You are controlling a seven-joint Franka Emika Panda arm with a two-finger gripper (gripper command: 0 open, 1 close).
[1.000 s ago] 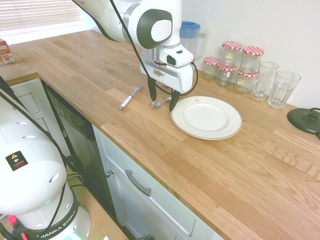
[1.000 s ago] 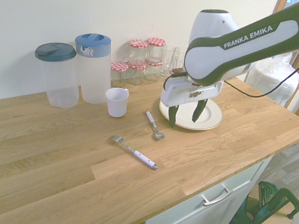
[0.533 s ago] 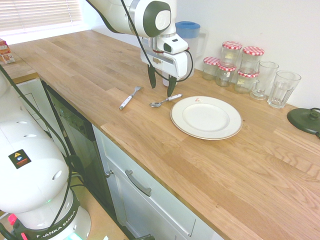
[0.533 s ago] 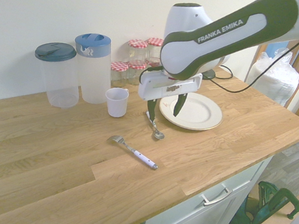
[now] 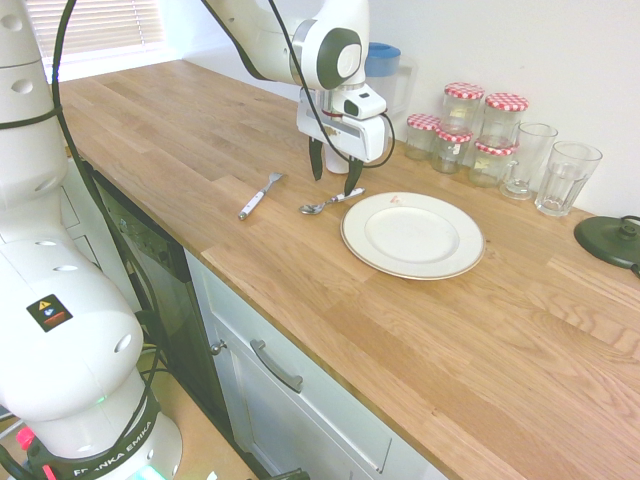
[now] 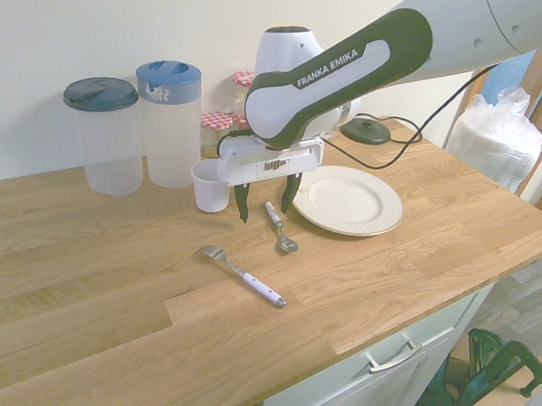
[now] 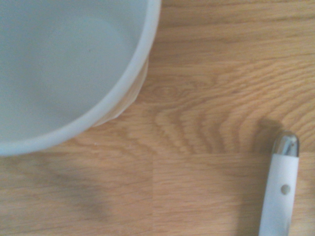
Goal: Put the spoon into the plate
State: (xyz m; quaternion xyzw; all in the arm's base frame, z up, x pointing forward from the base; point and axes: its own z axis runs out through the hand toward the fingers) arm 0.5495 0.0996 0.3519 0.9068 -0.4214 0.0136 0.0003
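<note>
Hovering of Opened Claw Seen Above Spoon Beside Plate

The claw [image 6: 265,212] was held above the wooden tabletop [image 5: 380,340], its fingers spread apart and nothing gripped between them. The spoon [image 6: 286,241] was seen lying on the tabletop, near the plate [image 6: 349,202] and outside its rim, with its metal bowl and pale handle left uncovered. The plate was set flat, and a small reddish mark was shown on its rim. On the spoon's other side, the fork [image 6: 245,277] was laid, well apart from the plate. A white cup [image 6: 211,187] was placed upright near the claw; in the wrist view, its open top was shown with the end of a white handle [image 7: 279,191] near it. Behind the cup, two lidded pitchers [image 6: 108,140] were stood side by side. Jars [image 5: 450,145] with red-checked lids and two clear glasses [image 5: 567,180] were lined up by the wall.
</note>
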